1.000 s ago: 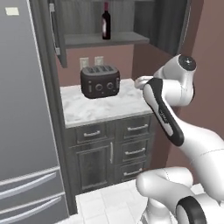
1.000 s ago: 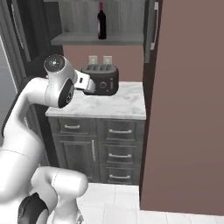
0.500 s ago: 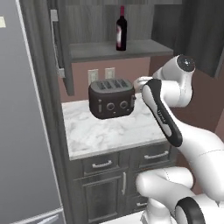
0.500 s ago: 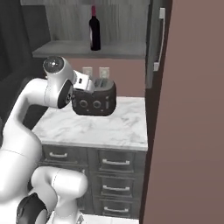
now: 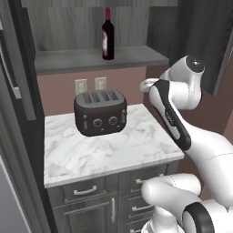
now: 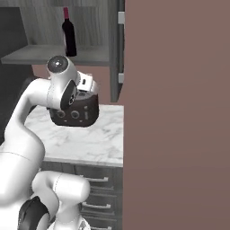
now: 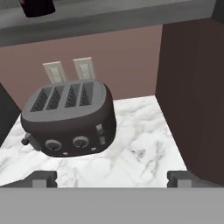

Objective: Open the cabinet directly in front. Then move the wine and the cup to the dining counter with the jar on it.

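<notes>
The cabinet (image 5: 91, 59) stands open, its doors swung out to both sides, and its shelf runs above the counter. On that shelf the wine (image 5: 108, 34) stands upright, a dark bottle with a red neck; it is also in the right base view as the wine (image 6: 68, 38), and its base shows at the top left of the hand view as the wine (image 7: 38, 6). The cup, the dining counter and the jar are out of view. My gripper (image 7: 111, 177) is open with nothing between its fingertips (image 7: 43, 177). It hangs below the shelf and points down at the counter.
A black four-slot toaster (image 5: 100, 112) sits on the narrow marble wall counter (image 5: 132, 150), with two wall sockets (image 5: 88, 84) behind it. Drawer fronts (image 5: 86, 191) lie below. The open right door (image 6: 114, 49) and a brown wall panel (image 6: 179, 112) close off the right side.
The whole picture has shifted and grown: the base has driven closer to the counter and cabinet. The arm keeps its pose and the gripper stays open.
</notes>
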Controlling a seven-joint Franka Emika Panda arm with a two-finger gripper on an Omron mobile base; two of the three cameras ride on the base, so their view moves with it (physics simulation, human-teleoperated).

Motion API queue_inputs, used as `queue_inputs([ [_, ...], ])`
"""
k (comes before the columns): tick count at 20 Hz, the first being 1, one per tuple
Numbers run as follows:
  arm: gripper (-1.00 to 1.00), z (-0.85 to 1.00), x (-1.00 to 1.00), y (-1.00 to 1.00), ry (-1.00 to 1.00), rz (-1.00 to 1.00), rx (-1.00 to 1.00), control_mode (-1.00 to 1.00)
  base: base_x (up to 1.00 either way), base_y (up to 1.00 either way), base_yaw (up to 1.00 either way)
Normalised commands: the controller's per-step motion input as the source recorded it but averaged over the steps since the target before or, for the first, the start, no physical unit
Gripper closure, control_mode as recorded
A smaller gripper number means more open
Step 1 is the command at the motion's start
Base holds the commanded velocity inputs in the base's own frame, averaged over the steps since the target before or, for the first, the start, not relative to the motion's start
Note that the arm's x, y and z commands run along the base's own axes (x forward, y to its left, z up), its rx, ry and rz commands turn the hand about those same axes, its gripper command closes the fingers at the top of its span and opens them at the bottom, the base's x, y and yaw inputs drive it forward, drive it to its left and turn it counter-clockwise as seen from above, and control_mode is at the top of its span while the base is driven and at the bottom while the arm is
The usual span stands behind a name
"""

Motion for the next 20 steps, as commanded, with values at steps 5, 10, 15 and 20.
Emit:
queue_inputs([
  [5, -1.0, 0.07, -0.02, 0.0, 0.0, 0.0, 0.0, -1.0, 0.04, 0.0, 0.0],
  [10, -1.0, 0.8, -0.15, 0.03, -0.14, -0.02, 0.0, -1.0, 0.0, 0.0, 0.0],
  [15, -1.0, 0.94, -0.1, 0.08, -0.13, -0.02, -0.01, -1.0, 0.0, 0.0, 0.0],
  [20, -1.0, 0.87, -0.03, 0.07, -0.13, 0.0, 0.0, -1.0, 0.0, 0.0, 0.0],
])
